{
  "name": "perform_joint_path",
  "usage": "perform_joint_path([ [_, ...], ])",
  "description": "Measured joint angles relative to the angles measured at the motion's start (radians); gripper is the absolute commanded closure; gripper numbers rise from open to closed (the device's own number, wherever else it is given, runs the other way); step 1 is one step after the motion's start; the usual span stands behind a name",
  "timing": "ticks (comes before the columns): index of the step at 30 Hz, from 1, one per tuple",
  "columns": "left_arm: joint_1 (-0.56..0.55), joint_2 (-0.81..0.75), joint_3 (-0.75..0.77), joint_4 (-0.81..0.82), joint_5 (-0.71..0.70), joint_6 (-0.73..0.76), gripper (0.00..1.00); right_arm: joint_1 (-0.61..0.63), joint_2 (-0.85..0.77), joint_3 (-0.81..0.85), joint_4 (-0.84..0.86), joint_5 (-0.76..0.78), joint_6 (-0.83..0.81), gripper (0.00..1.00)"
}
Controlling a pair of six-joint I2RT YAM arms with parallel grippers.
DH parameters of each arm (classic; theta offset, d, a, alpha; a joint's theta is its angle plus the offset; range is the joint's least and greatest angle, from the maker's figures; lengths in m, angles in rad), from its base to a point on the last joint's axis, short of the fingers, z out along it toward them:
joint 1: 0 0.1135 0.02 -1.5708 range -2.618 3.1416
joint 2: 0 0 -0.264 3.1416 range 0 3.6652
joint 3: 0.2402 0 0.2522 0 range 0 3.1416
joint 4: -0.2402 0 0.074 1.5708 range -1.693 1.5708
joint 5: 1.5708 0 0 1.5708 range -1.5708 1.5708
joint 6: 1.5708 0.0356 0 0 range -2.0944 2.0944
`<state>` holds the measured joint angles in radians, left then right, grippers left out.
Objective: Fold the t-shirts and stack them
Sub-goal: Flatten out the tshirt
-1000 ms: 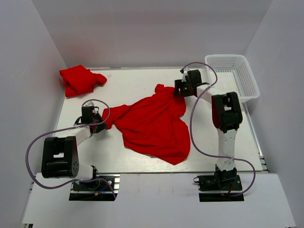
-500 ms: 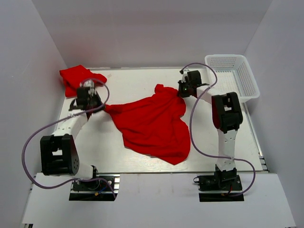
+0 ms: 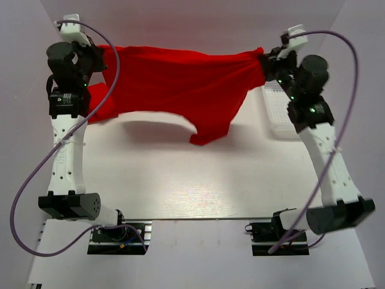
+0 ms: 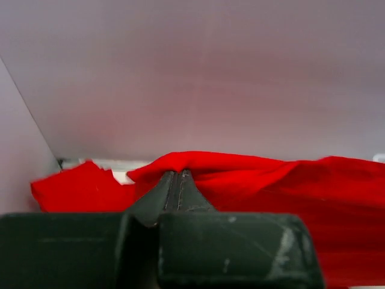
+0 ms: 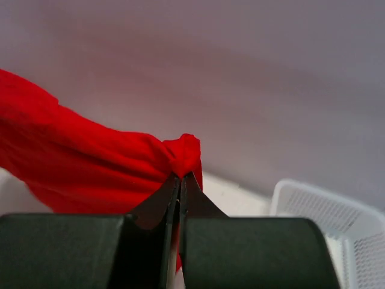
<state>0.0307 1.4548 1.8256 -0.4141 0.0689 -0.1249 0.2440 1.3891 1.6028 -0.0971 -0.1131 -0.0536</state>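
Note:
A red t-shirt [image 3: 180, 84] hangs stretched in the air between my two raised arms, its lower part drooping toward the table [image 3: 180, 180]. My left gripper [image 3: 99, 58] is shut on its left end; the left wrist view shows cloth [image 4: 289, 192] bunched over the pressed fingertips [image 4: 177, 173]. At the other end my right gripper [image 3: 264, 60] is shut on a small knot of fabric [image 5: 186, 150], jaws together [image 5: 181, 176]. A second red t-shirt [image 4: 72, 189] lies crumpled at the table's back left, mostly hidden behind the hanging one in the top view.
A white mesh basket [image 3: 278, 114] stands at the back right, partly behind my right arm, and shows in the right wrist view [image 5: 325, 211]. Grey walls close in the table on the back and both sides.
Both arms have risen from the table and lifted the t-shirt, which lay spread flat, into the air between them. The right gripper has shut on its corner.

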Motion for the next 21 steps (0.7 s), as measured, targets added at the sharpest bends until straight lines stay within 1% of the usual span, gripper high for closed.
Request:
perform_joint_path([
  [3,0.0,-0.017,0.068,-0.017,-0.002,0.017,1.0,0.001,-0.125,0.0,-0.005,0.003,-0.023,1.0],
  [8,0.0,-0.075,0.135,-0.051,-0.006,0.039,1.0,0.002,-0.262,0.01,-0.038,0.013,-0.058,1.0],
  [10,0.0,-0.087,0.198,-0.082,-0.014,0.048,1.0,0.002,-0.285,0.059,-0.089,0.029,-0.075,1.0],
  [14,-0.002,-0.122,0.319,-0.107,-0.052,0.063,1.0,0.002,-0.316,0.154,-0.13,0.04,-0.089,1.0],
  [18,-0.01,-0.192,0.377,-0.117,-0.101,0.082,1.0,0.003,-0.344,0.249,-0.192,0.039,-0.095,1.0],
  [21,-0.014,-0.252,0.38,-0.126,-0.125,0.092,1.0,0.003,-0.37,0.294,-0.216,0.035,-0.1,1.0],
])
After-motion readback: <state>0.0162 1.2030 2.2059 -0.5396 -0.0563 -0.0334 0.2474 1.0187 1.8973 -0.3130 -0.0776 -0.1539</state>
